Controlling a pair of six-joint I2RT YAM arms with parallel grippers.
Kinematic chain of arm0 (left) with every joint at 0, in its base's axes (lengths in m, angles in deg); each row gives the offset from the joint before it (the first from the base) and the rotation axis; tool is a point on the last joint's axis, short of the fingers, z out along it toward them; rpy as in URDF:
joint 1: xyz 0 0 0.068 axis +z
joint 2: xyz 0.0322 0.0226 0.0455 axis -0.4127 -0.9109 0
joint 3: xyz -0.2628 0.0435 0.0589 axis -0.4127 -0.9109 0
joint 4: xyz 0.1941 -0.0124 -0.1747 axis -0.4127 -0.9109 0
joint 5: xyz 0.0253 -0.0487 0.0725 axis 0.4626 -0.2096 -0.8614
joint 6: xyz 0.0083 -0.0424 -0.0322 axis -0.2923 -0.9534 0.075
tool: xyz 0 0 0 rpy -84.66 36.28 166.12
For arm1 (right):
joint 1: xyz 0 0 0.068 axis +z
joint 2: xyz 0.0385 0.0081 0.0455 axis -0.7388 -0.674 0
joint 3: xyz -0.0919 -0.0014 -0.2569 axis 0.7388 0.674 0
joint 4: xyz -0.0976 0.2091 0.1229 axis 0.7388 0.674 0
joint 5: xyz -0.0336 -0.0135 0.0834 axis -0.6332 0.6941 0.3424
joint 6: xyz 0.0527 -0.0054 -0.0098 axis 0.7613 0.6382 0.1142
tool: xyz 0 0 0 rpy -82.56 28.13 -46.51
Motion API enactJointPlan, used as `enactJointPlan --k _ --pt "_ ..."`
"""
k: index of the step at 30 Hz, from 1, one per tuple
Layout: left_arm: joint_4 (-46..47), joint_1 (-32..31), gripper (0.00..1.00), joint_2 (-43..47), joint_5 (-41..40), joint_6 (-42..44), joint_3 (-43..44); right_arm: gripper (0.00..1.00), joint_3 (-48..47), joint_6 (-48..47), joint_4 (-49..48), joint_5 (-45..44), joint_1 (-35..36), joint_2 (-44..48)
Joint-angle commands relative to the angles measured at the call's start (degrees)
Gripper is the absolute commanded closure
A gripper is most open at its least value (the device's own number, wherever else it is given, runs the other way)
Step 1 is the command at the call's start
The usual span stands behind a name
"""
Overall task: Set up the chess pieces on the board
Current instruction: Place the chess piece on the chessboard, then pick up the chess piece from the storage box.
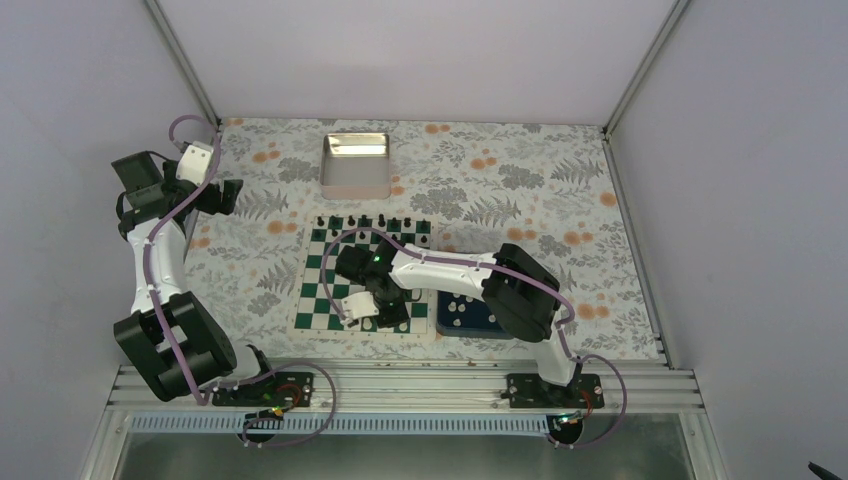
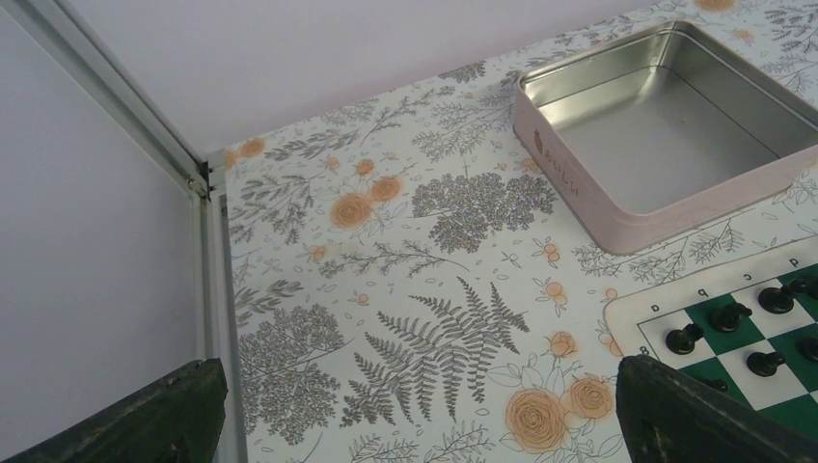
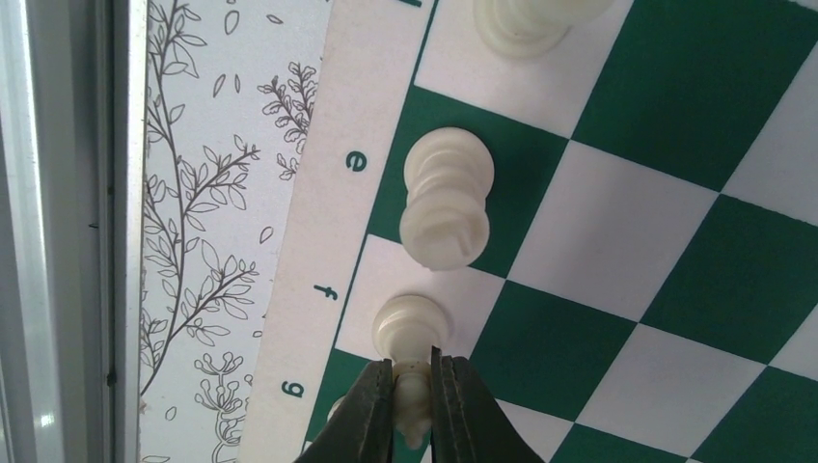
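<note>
Right gripper [image 1: 352, 318] hangs low over the near edge of the flat green-and-white chessboard [image 1: 322, 285] in the overhead view, its arm reaching across from the right. Small black chess pieces [image 1: 362, 221] line the far edge of the board. Just beside the board's near right corner lies a dark blue square tray [image 1: 468, 330] with a few small pieces in it, too tiny here to name. A shiny metal rectangular tin [image 1: 355, 188] sits beyond the board. The left gripper [image 1: 228, 196] is well off to the far left, away from the board.

From the left wrist, that gripper's two dark fingers [image 2: 145, 420] stand wide apart with nothing between them. The tin looks empty, and black pieces occupy the board's far corner squares.

From the right wrist, the fingers are pinched narrow on the top of a small cream plastic chess piece [image 3: 410, 323]. Its base is on or just above the white edge square in file f; I cannot tell whether it touches. A taller cream piece [image 3: 444, 198] stands on the green square in file e, and a third cream piece [image 3: 535, 24] on the next square along. The second-row squares beside them are bare.

As I read it, black's side looks laid out and white's back row is partly filled. The rest of that row and the whole pawn row are yet to come.
</note>
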Motion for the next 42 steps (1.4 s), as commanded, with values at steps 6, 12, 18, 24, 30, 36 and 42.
enactJointPlan --k 6,12,18,24,30,36,42 --pt "0.1 -0.15 0.0 0.4 0.24 1.08 0.03 0.91 -0.84 -0.68 -0.1 1.35 0.14 -0.78" --pt "0.2 -0.1 0.0 0.58 0.06 1.22 -0.35 0.88 -0.74 -0.71 -0.07 1.16 0.1 -1.0" --pt "0.1 -0.08 0.0 0.6 -0.02 1.32 -0.26 0.71 -0.74 -0.3 -0.55 0.63 0.1 0.3" --pt "0.14 -0.08 0.0 0.5 0.1 1.11 0.1 0.61 -1.27 0.04 1.08 0.83 -1.19 5.74" --pt "0.3 -0.15 0.0 0.51 0.16 0.96 -0.12 0.59 1.43 1.57 2.13 -2.72 -9.76 14.4" --pt "0.58 -0.14 0.0 0.76 -0.18 1.03 -0.12 0.59 10.09 0.4 1.83 -4.81 -26.15 25.93" --pt "1.64 -0.5 0.0 0.54 -0.34 0.48 -0.25 0.57 24.99 -3.35 -1.15 -4.38 -36.05 34.71"
